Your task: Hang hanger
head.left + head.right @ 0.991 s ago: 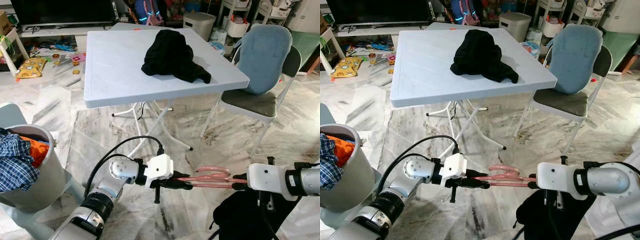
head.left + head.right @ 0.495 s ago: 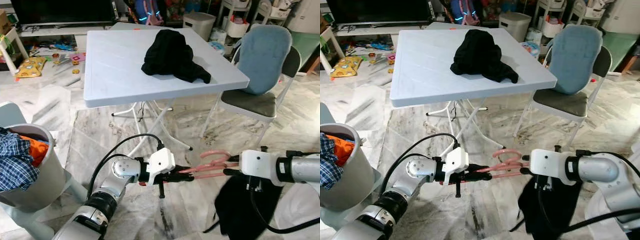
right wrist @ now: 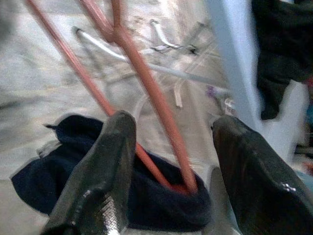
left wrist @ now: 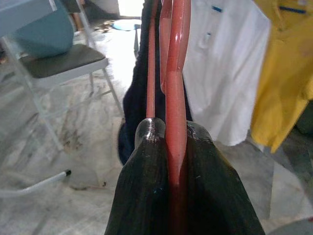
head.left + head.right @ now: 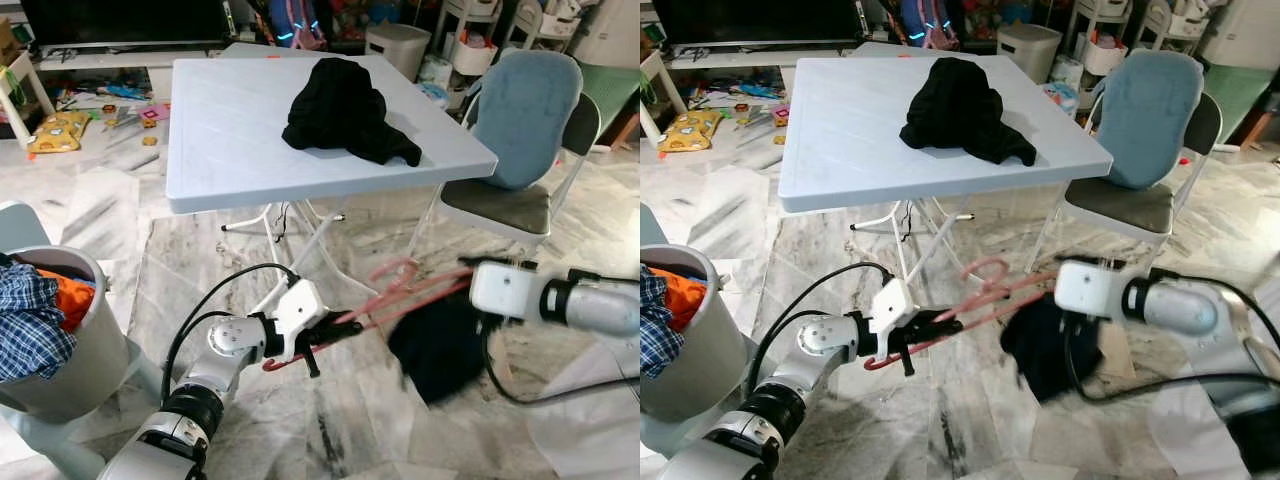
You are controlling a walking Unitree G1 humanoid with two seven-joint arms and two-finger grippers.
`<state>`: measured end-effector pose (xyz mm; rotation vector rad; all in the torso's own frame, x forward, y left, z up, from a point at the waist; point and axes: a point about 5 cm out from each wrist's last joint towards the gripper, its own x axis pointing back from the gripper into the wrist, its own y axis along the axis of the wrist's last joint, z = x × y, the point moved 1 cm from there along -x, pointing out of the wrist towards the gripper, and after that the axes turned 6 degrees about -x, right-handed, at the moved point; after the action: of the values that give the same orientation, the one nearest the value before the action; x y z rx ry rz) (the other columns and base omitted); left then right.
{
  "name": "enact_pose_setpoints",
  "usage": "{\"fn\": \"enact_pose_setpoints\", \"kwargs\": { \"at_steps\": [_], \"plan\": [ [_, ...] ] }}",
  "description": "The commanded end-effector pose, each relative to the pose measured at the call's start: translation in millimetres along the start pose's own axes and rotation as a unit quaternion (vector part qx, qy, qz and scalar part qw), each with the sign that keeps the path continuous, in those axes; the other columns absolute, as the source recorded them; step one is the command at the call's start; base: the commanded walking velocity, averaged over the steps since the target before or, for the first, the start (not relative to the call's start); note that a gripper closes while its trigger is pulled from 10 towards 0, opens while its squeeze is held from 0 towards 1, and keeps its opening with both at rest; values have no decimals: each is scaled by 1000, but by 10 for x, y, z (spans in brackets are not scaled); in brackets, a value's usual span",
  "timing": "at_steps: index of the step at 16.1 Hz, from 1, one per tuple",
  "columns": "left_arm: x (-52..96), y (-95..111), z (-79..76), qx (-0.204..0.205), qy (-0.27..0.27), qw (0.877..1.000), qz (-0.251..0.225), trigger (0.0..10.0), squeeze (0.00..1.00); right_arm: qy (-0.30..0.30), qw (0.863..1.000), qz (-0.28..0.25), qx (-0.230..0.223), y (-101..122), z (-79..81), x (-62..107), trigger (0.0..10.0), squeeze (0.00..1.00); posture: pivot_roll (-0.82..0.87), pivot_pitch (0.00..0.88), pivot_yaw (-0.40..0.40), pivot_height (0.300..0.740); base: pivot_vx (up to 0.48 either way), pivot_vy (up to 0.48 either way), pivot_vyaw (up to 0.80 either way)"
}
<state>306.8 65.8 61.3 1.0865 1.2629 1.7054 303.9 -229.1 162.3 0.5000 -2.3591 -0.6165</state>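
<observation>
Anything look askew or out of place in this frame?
Yes. The pink hanger is tilted, and the dark garment hangs bunched at its end near the right gripper, whose fingers are spread. The left gripper clamps the other end.

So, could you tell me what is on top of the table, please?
A crumpled black garment lies on the table, toward its far right part. The rest of the top shows bare. Whatever may sit under the garment is covered.
</observation>
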Motion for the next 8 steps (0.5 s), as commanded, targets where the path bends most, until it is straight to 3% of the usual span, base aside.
{"fn": "enact_pose_setpoints", "kwargs": {
  "at_steps": [1,2,3,5,8],
  "plan": [
    [-43,151,99,-11,15,999,-27,0,0,-31,999,3,-5,-18,-83,5,10000,1000,24,0,-103,740,0,0,0],
    [-44,155,102,-11,17,999,-27,0,0,-43,999,3,-11,-24,-97,-4,10000,1000,24,0,-103,740,0,0,0],
    [-52,173,97,-13,14,999,-31,0,0,-91,994,6,-55,-82,-85,-48,10000,1000,30,0,-104,740,0,0,0],
    [-53,182,95,-14,13,999,-34,0,0,-117,989,7,-87,-123,-11,-89,10000,1000,39,0,-100,740,0,0,0],
    [-24,237,125,-25,8,999,-40,0,0,-203,961,17,-189,-273,175,-183,10000,1000,56,0,-91,740,0,0,0]
  ]
}}
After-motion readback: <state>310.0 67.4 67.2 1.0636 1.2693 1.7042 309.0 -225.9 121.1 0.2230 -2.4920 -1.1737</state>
